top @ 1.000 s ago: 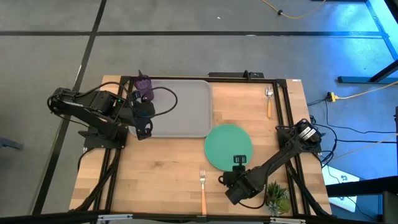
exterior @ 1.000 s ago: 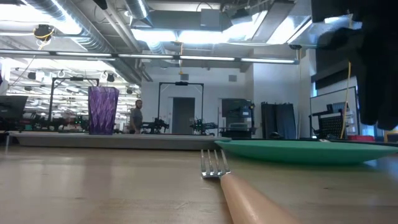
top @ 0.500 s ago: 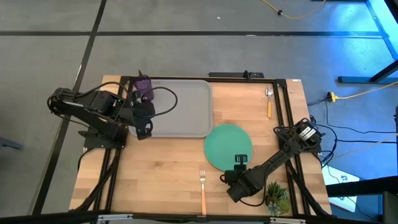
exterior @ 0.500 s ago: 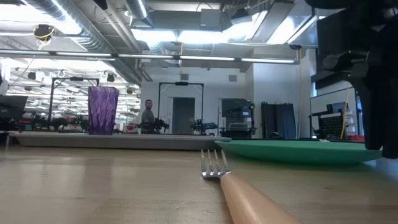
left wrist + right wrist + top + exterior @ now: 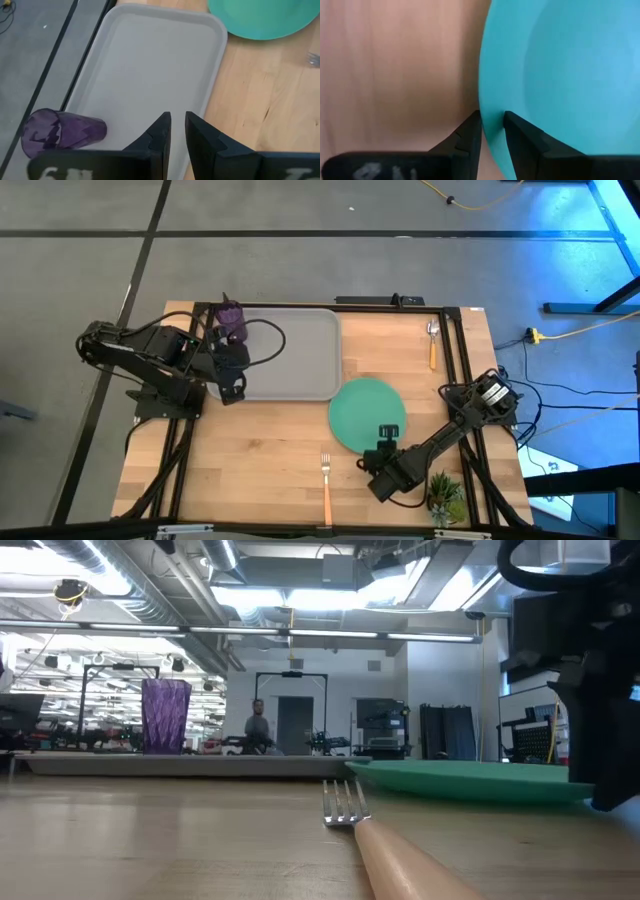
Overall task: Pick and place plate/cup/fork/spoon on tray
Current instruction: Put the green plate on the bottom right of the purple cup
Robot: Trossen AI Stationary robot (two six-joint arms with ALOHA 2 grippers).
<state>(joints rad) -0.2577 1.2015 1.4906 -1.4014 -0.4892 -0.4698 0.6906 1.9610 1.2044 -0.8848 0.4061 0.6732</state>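
Left gripper (image 5: 233, 387) waits over the tray's near-left edge, jaws nearly together with only a thin gap, holding nothing. Reads as parked there.

Cup (image 5: 232, 321): one, purple, upright on the tray's far-left corner. Judged delivered.

Tray (image 5: 300, 350): one, grey, at the far-left of the worktop (image 5: 260, 450). Apart from the cup it carries nothing.

Fork (image 5: 326, 480): one, orange handle, lying on the worktop near the front edge, tines pointing toward the tray. Untouched, well apart from the tray.

Plate (image 5: 366, 415): one, teal, flat on the worktop just right of the tray's near-right corner; rims close, contact cannot be told.

Right gripper (image 5: 388, 434) sits at the plate's near rim. In the right wrist view the jaws straddle the rim, one finger each side, narrowly spread and closing on it; whether they actually pinch it I cannot tell. An edge grip makes sense for so flat a piece. Judged step: plate pickup, lift and carry left to follow.

Spoon (image 5: 433, 343): one, at the far-right of the worktop, untouched.

Potted plant (image 5: 445, 495): one, near-right corner, beside the right arm.

Tally: one of four pieces on tray.
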